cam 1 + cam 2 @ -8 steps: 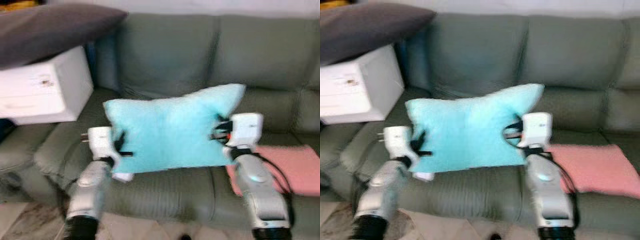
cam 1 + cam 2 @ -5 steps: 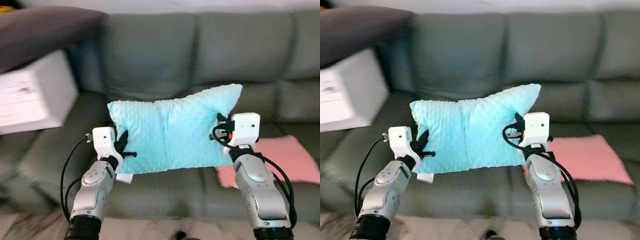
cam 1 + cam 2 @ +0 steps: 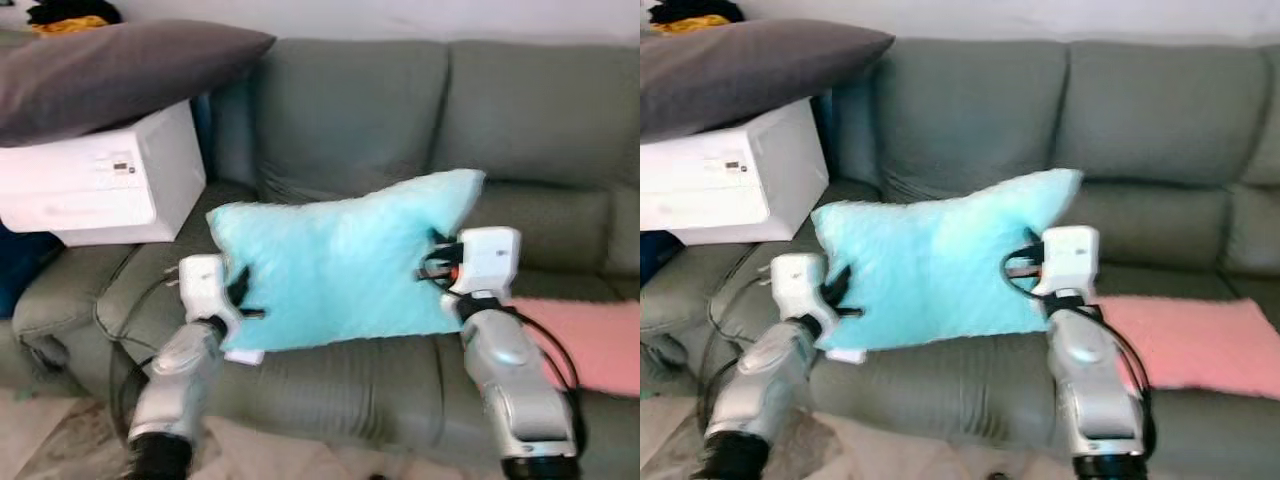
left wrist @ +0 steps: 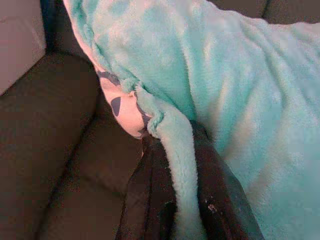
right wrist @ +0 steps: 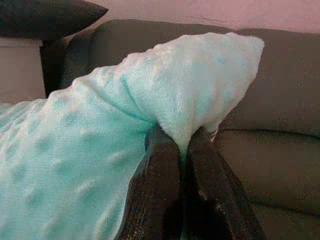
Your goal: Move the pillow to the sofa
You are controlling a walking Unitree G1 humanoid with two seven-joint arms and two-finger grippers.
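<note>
- while the fluffy turquoise pillow (image 3: 340, 265) hangs spread between both arms above the grey-green leather sofa (image 3: 350, 120), each side is pinched so the soft cover stays taut and clear of the seat.
- the left gripper (image 3: 240, 296) is clenched on the pillow's lower left edge; the wrist view shows plush fabric squeezed between its black fingers (image 4: 150, 200).
- the right gripper (image 3: 438, 262) grasps the upper right corner, fingers (image 5: 160, 195) closed on a fold.
- a flat pink cushion (image 3: 590, 345) lies on the seat to the right, and a white box-shaped appliance (image 3: 105, 185) under a dark grey pillow (image 3: 120, 65) sits on the left, so the middle seat looks like the free landing spot.
</note>
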